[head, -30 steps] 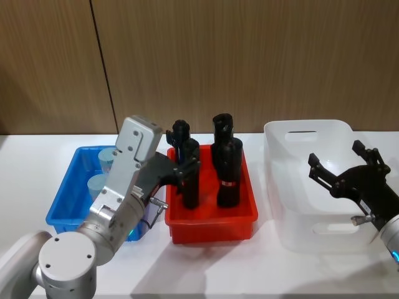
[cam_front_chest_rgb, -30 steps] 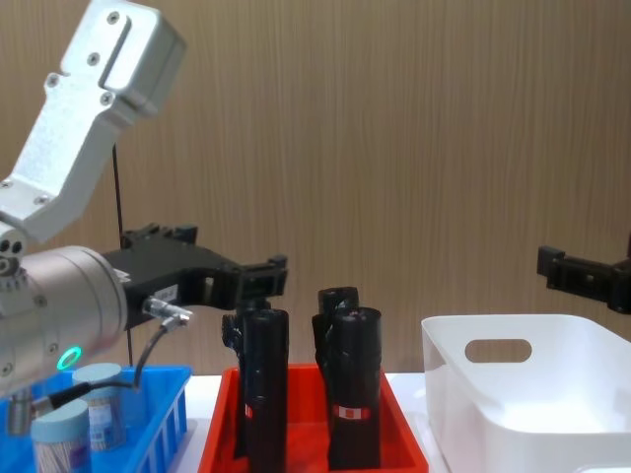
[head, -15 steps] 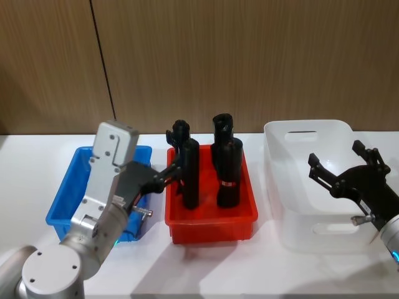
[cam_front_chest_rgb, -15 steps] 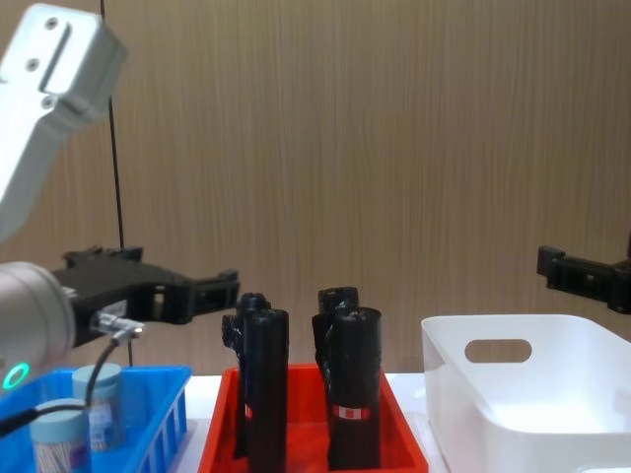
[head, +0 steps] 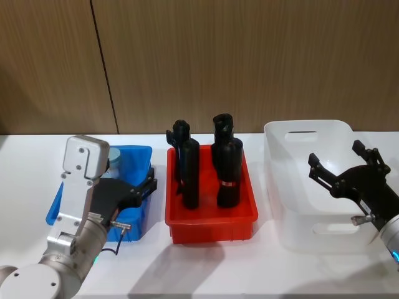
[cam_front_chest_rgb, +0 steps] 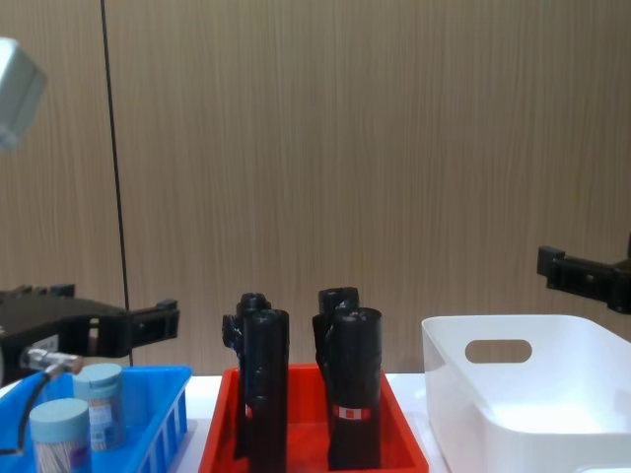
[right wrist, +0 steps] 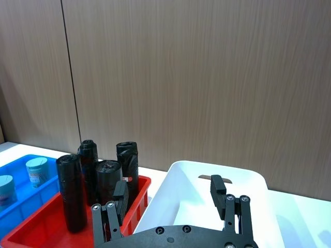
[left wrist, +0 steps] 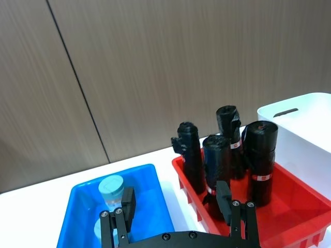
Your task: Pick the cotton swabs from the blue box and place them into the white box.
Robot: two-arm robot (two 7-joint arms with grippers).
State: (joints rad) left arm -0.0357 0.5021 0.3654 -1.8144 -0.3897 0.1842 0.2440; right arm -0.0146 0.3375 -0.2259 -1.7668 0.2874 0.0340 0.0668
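Two cotton swabs tubs (cam_front_chest_rgb: 97,392) (cam_front_chest_rgb: 61,431) with pale blue lids stand in the blue box (cam_front_chest_rgb: 166,396) at the left. My left gripper (head: 148,186) hovers open and empty over that box's right part, above and apart from the tubs. In the left wrist view the left gripper (left wrist: 176,205) has one tub (left wrist: 111,188) just beyond one finger. The white box (head: 307,132) stands at the right. My right gripper (head: 346,176) hangs open over its front half, empty. The right wrist view shows the right gripper (right wrist: 168,192) above the white box (right wrist: 207,178).
A red tray (head: 212,219) with several tall black cylinders (head: 190,173) stands between the two boxes. A wooden wall closes the back. White tabletop (head: 212,268) lies bare in front of the boxes.
My left arm has swung left and down, from above the red tray's near corner to over the blue box. The right arm has not moved.
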